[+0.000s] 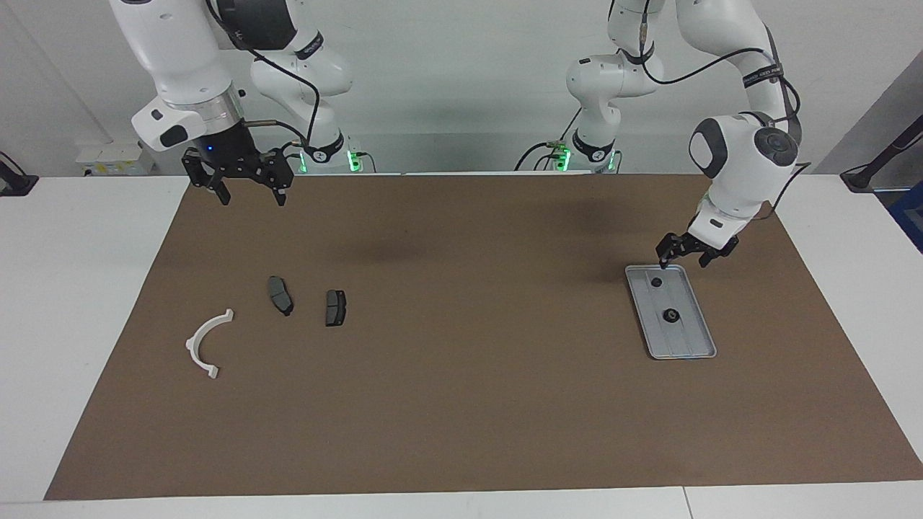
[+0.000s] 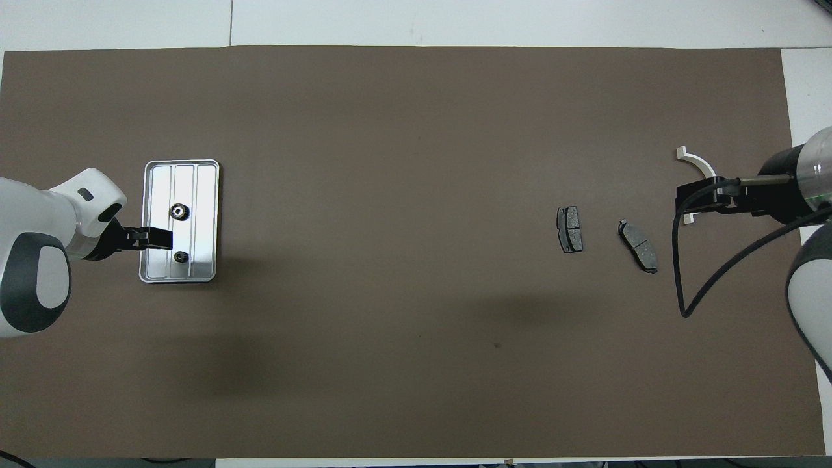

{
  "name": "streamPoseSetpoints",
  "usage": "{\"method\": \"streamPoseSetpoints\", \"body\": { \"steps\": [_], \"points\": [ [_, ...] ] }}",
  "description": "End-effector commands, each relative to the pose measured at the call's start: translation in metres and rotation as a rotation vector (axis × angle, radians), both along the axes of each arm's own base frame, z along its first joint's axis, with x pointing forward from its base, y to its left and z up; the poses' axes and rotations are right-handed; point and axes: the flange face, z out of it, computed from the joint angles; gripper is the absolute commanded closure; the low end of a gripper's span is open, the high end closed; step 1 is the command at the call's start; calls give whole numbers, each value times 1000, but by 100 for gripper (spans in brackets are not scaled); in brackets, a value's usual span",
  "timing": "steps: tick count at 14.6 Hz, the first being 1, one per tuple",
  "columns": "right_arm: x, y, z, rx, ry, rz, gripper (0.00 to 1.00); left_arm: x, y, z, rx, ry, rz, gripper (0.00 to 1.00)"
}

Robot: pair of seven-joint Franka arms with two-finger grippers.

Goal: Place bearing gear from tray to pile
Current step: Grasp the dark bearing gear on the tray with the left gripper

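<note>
A brown mat (image 1: 461, 404) lay flat over most of the white table (image 1: 72, 288), leaving bare white margins at both ends and along the edge far from the robots. A small dark speck (image 2: 497, 345) marked the mat near its middle. A white socket box (image 1: 115, 158) sat near the wall, toward the right arm's end.

A ribbed, shiny metal tray (image 2: 208, 195) lies on a matt brown paper-like mat (image 2: 390, 325); the bracket (image 1: 203, 342) looks smooth white plastic.
</note>
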Motion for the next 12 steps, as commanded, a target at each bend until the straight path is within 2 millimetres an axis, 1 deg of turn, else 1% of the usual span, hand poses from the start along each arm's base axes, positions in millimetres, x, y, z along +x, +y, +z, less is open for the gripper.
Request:
{"method": "streamPoseSetpoints", "body": {
  "steps": [1,4,6,7,9,11,12],
  "points": [
    [-5,-3,6,29,-3,14,0,1,1,-23,2,4,-13,8],
    [-5,-4,6,29,-2,13,0,4,-4,-39,1,7,-17,9],
    [-7,-4,7,29,-5,11,0,5,-4,-42,3,1,-18,12],
    [-7,-4,7,29,-5,11,0,4,-4,-49,3,8,-17,12],
    [-7,-4,7,29,-3,11,0,3,-5,-54,3,8,-14,12],
    [-7,-4,7,29,-2,11,0,1,-6,-58,2,4,-12,13],
    [-7,-4,7,29,-2,11,0,0,-6,-60,2,8,-11,15]
  ]
}}
